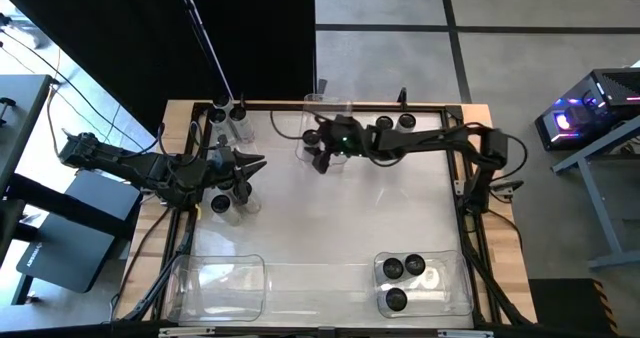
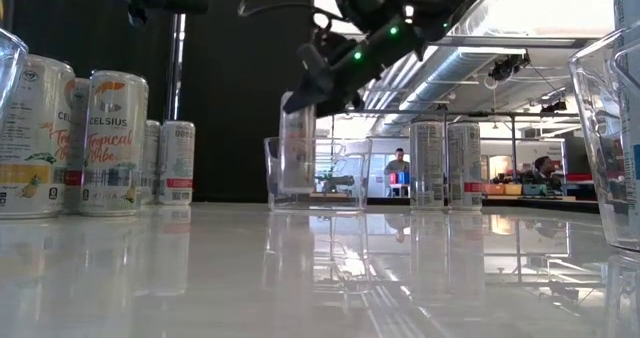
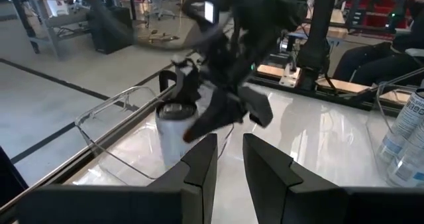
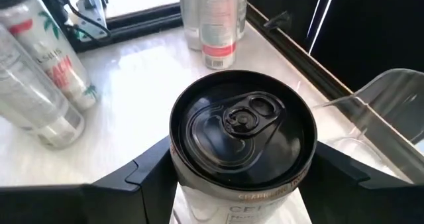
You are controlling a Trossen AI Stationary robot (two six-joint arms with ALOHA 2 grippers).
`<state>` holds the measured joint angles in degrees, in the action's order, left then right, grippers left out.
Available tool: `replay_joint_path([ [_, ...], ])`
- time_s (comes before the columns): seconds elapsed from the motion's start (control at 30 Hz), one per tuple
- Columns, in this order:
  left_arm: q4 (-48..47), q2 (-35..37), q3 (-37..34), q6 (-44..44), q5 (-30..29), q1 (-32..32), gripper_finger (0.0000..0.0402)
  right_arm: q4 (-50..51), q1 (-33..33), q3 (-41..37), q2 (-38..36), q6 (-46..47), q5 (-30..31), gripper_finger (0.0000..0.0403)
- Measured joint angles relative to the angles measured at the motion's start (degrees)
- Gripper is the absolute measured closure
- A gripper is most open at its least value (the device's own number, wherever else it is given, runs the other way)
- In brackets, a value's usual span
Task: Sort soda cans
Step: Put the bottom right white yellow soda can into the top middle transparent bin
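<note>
From above, right hand (image 1: 322, 150) sits over the clear bin (image 1: 325, 105) at the counter's (image 1: 330, 218) far edge; left hand (image 1: 255, 163) waits, fingers nearly together, among cans (image 1: 226, 205). Three cans lie in the near right bin (image 1: 460, 278). Low view: right hand holds a can (image 2: 297, 143) upright inside the far bin. Right wrist view: fingers clamp the can's sides, dark top up.

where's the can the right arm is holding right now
In the high view, the held can sits in the right claw at the table's far edge, centre, over a clear bin, left of two standing cans.
</note>
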<state>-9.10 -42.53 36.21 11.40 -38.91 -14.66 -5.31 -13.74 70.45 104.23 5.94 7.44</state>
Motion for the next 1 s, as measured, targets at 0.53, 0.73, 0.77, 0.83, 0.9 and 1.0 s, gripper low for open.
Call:
replay_joint_path([
  [0.53,0.0,0.0,0.0,0.0,0.0,0.0,0.0336,0.7,0.3,-0.9,1.5,-0.3,-1.2,0.0133],
  [0.73,0.0,0.0,0.0,0.0,0.1,0.0,0.0336,1.1,0.4,-0.9,1.1,0.0,-2.3,0.0112],
  [0.77,-0.1,0.0,0.0,0.0,0.1,0.0,0.0336,1.5,0.4,-0.9,0.8,-0.5,-2.4,0.0112],
  [0.83,-0.2,0.0,0.0,0.0,0.1,0.0,0.0336,1.8,0.4,-1.0,0.0,-1.1,-2.3,0.0111],
  [0.9,-0.2,0.0,0.0,0.0,0.1,0.0,0.0336,1.4,0.4,-1.0,-1.4,-1.3,-2.1,0.0110],
  [1.0,-0.2,0.0,0.0,0.0,0.2,0.0,0.0336,0.7,0.4,-1.0,-3.0,-1.4,-1.9,0.0109],
])
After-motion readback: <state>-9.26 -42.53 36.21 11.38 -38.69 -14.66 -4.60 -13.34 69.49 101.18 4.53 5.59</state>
